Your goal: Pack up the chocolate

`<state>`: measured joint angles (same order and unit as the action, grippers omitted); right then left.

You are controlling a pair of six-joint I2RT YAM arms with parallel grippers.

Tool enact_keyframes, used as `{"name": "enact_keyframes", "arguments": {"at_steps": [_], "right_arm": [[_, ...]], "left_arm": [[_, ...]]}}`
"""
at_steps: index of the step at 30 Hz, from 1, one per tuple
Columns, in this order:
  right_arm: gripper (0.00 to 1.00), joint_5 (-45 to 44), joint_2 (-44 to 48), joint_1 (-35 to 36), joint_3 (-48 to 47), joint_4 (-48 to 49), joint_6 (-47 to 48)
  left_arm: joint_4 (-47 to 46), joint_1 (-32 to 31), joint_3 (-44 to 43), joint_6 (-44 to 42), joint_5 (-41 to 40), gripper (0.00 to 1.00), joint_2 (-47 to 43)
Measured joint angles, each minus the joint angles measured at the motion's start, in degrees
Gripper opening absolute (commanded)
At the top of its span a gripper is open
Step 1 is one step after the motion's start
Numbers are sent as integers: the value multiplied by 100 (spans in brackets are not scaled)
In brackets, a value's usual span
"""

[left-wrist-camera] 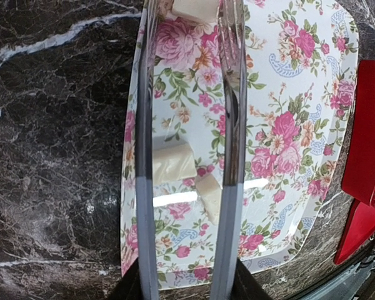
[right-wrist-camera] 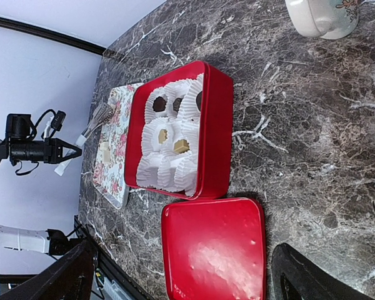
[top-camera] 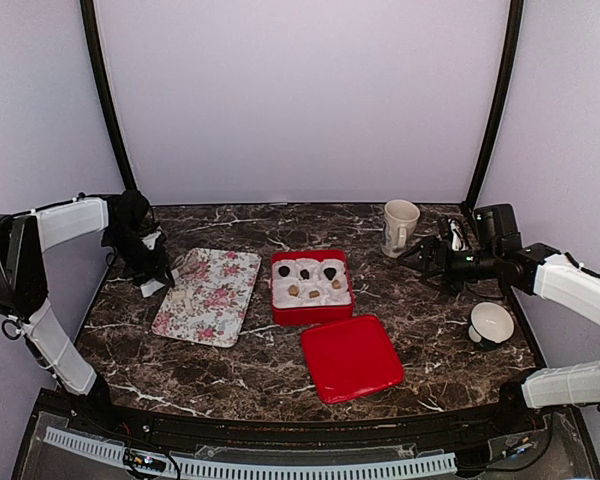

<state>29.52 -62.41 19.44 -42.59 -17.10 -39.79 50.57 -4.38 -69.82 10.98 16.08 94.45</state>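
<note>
The chocolate (top-camera: 305,273) lies as several small dark and tan pieces in white paper cups inside an open red box (top-camera: 311,312) at the table's middle. It also shows in the right wrist view (right-wrist-camera: 181,146). The red lid (top-camera: 351,356) lies flat in front of the box. My left gripper (top-camera: 152,280) holds a pair of tongs over the far left corner of a floral tray (top-camera: 215,310). In the left wrist view the arms of the tongs straddle two pale cream pieces (left-wrist-camera: 172,164) on the tray. My right gripper (top-camera: 417,257) is open and empty, right of the box, next to a mug (top-camera: 400,225).
A small white bowl (top-camera: 491,323) sits at the right edge near my right arm. In the right wrist view the lid (right-wrist-camera: 215,250) lies between my wide-open fingers and the mug (right-wrist-camera: 319,15) is at the top right.
</note>
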Motion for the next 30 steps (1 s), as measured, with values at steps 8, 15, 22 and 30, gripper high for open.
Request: {"name": "enact_keyframes", "arguments": {"at_steps": [8,15,22,30], "right_arm": [[100,0,-68,0,0,7,0],[100,0,-103,0,0,17,2],[100,0,-103,0,0,15,2],[100,0,-94,0,0,13,4]], "left_arm": [[-26,0,-210,-181,-52,38,243],[-44,-70,-227,-282,-162,33,337],[-33,-201,-227,-286,-286,27,326],[-52,-385,-219,-129,-103,23,-197]]}}
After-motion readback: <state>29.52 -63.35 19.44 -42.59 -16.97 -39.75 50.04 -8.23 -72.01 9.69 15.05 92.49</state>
